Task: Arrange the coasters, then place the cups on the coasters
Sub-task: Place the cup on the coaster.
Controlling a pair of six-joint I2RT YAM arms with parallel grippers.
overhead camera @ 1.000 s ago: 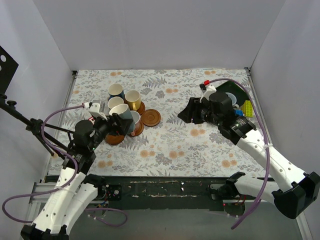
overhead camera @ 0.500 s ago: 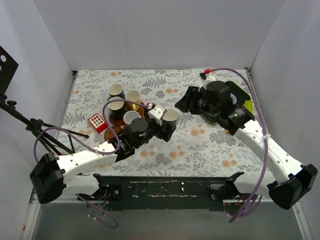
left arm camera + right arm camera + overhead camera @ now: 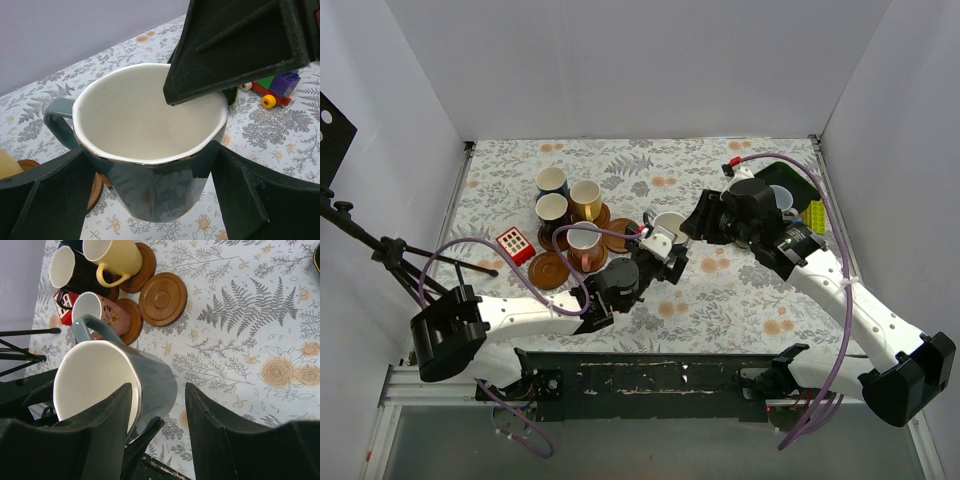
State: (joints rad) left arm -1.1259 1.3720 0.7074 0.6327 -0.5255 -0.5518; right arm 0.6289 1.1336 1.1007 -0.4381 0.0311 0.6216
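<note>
**Grey-blue cup gripped by the left gripper, right gripper straddling its wall**

Top external view: The left gripper (image 3: 660,243) reaches to mid-table and carries the grey-blue cup (image 3: 670,222). The right gripper (image 3: 696,226) meets this cup from the right. To the left, four cups stand in a group on the patterned table (image 3: 740,300): the blue cup (image 3: 552,181), yellow cup (image 3: 585,198), dark cup (image 3: 552,210) and pink cup (image 3: 584,240). A bare coaster (image 3: 549,268) lies at the near side of the group, beside a red block (image 3: 514,244). A second coaster (image 3: 623,233) lies between the group and the left gripper.

Left wrist view: The left fingers (image 3: 45,200) bear on opposite sides of the grey-blue cup (image 3: 150,180). The jaws stand wide, and the cup body fills the space between them. The cup is raised off the table, handle to the left. One right-gripper finger (image 3: 235,45) projects over the rim into the pale interior.

Right wrist view: The right gripper (image 3: 160,390) is partly open across the cup wall. One of its fingers (image 3: 100,435) sits over the inside, and the other is outside with a narrow gap to the wall. It is not clamped.
</note>
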